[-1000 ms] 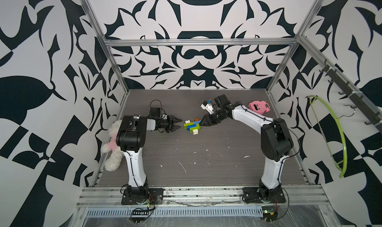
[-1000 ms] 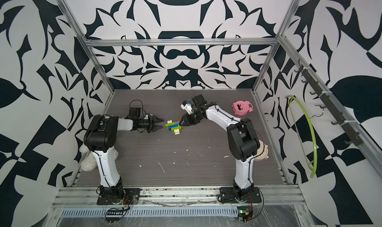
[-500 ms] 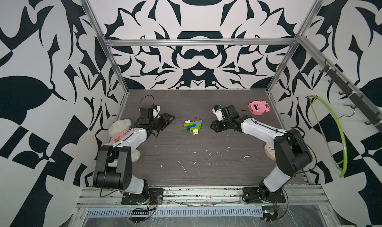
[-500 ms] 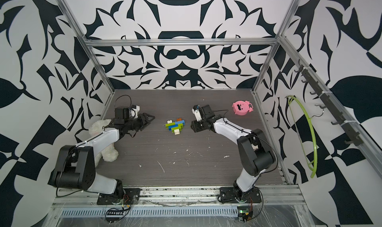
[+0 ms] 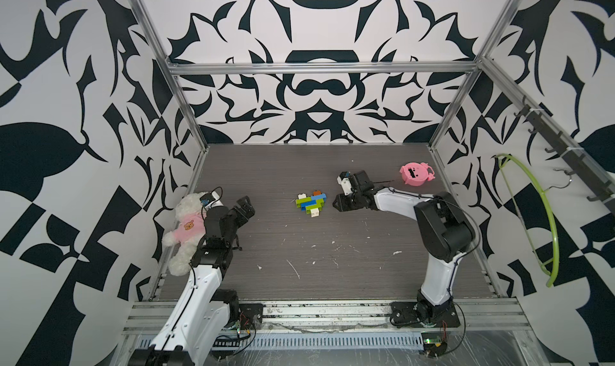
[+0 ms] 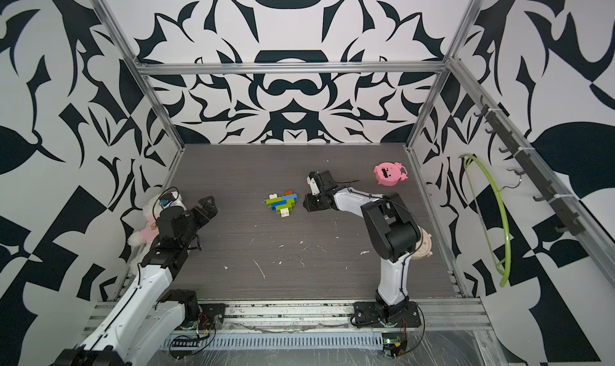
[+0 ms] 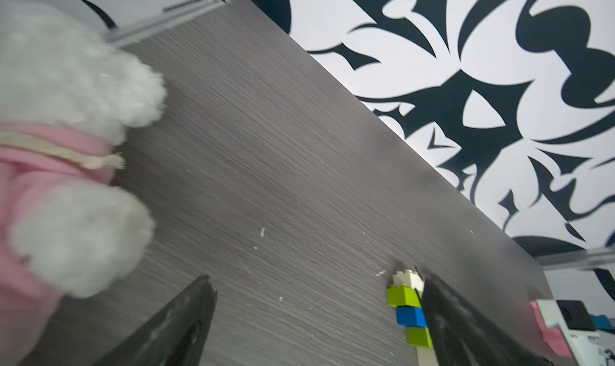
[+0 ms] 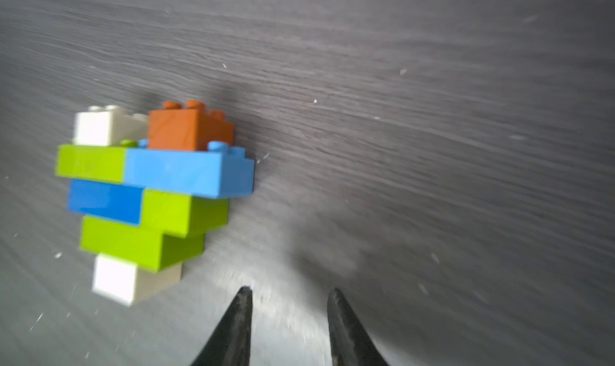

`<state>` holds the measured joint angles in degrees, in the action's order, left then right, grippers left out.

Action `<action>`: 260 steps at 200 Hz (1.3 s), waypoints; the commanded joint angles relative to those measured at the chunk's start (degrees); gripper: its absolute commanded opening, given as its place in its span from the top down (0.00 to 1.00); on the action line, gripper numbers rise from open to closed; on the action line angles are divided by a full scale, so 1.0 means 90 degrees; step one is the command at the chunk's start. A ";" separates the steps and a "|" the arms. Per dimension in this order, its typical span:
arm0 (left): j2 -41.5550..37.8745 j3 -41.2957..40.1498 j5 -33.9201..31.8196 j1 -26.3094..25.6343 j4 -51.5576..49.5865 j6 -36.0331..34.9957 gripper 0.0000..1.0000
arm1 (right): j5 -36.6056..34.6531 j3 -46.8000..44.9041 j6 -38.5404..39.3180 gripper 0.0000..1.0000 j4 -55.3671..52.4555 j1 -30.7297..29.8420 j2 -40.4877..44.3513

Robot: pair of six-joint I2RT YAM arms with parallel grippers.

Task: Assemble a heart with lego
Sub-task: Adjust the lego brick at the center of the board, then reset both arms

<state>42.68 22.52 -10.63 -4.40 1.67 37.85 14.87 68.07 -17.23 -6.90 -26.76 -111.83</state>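
Right wrist view: heart (image 8: 153, 198) lies whole, left of middle.
Right gripper (image 8: 289, 291): slightly open, empty, just beside it.
Left gripper (image 7: 314, 281): wide open, empty, well apart.
Tip: looks done; pull away slowly, no bumps.

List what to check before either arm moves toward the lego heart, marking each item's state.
1. The heart in one piece, flat on the table: ok.
2. Its joints fully seated: cannot tell, close view blurred.
3. The left gripper open and empty: ok.
4. The right gripper empty, jaws slightly apart, not touching the heart: ok.
5. Left arm clear of the plush bear: cannot tell, they overlap in both top views.
6. The pink round toy apart from the right arm: ok.
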 commanded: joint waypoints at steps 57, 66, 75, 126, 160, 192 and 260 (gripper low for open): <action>-0.0715 -0.0334 -0.0605 0.0040 -0.0584 -0.0130 0.01 | 0.1081 0.2877 -0.0357 0.67 -0.0493 -0.0498 -0.1727; -0.0621 -0.0302 -0.0599 0.0040 -0.0544 -0.0187 0.01 | 0.0886 0.2941 -0.0312 0.69 -0.0499 -0.0540 -0.1687; -0.0507 -0.0229 -0.0580 0.0040 -0.0533 -0.0301 0.01 | 0.0720 0.2797 -0.0263 0.69 -0.0346 -0.0535 -0.1481; 0.0209 -0.0361 -0.1131 0.0040 0.0712 -0.1470 0.01 | -0.0538 0.1255 0.1247 0.54 -0.0589 -0.0168 0.0698; 0.0492 -0.0719 -0.1637 0.0068 0.2204 -0.2701 0.01 | -0.2259 -0.1233 0.1946 0.44 0.0917 0.0177 0.2912; 0.1291 -0.1128 -0.1813 0.0299 0.3609 -0.3388 0.01 | -0.4758 -0.3676 0.2506 0.30 0.3619 0.0384 0.4019; 0.3203 -0.1011 -0.0368 0.0871 0.5344 -0.3639 0.01 | -0.4964 -0.5520 0.2711 0.23 0.6189 0.0963 0.3869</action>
<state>69.60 11.35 -20.16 2.92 43.81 7.51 -29.45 19.86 7.09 31.27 -19.53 -76.18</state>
